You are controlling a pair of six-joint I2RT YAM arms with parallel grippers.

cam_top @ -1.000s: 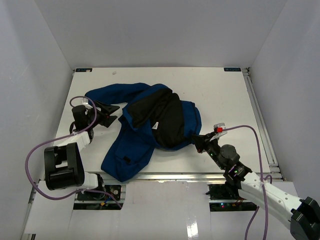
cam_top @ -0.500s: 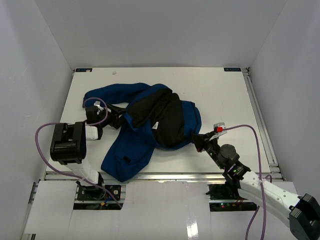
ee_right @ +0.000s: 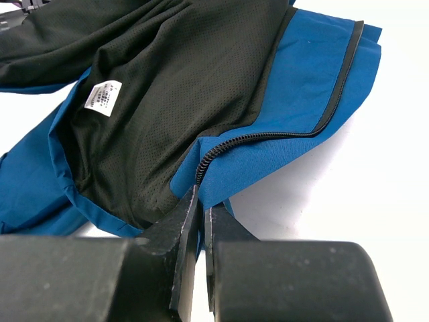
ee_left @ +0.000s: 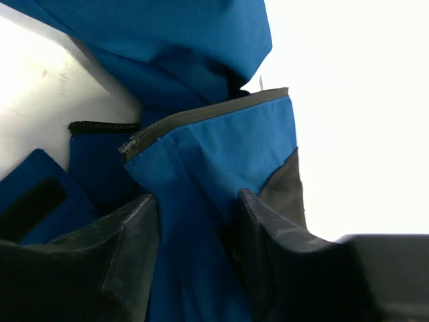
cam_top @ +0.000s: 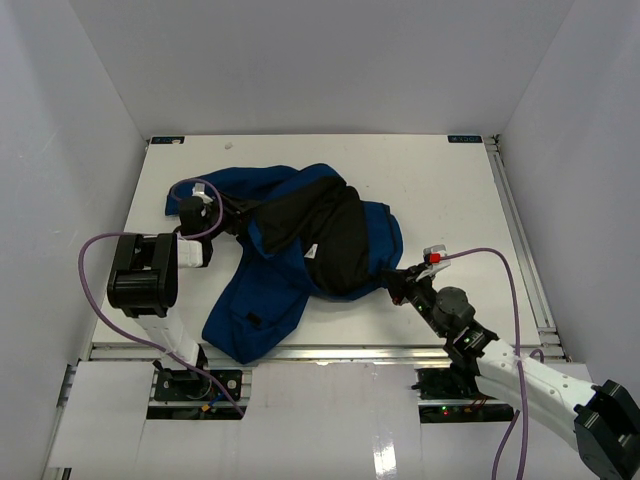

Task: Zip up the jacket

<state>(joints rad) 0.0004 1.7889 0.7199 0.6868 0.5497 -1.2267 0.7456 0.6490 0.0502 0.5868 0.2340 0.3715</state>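
White flat table [cam_top: 440, 190] enclosed by plain pale walls [cam_top: 300, 60] on the left, far and right sides. One jacket [cam_top: 280, 290], blue with black lining turned up, lies crumpled left of centre; one white label [ee_right: 102, 96] shows inside. Two arms, two purple cables [cam_top: 500, 262]. Left gripper [ee_left: 196, 204]: jaws apart around a blue fold at the jacket's left edge; grasp cannot be told. Right gripper [ee_right: 201, 201]: clenched on the jacket's near-right zipper edge [ee_right: 268, 134].

Even, bright light from above; the table [ee_left: 348, 100] is overexposed in the left wrist view, near fingers [ee_left: 127, 261] blurred.
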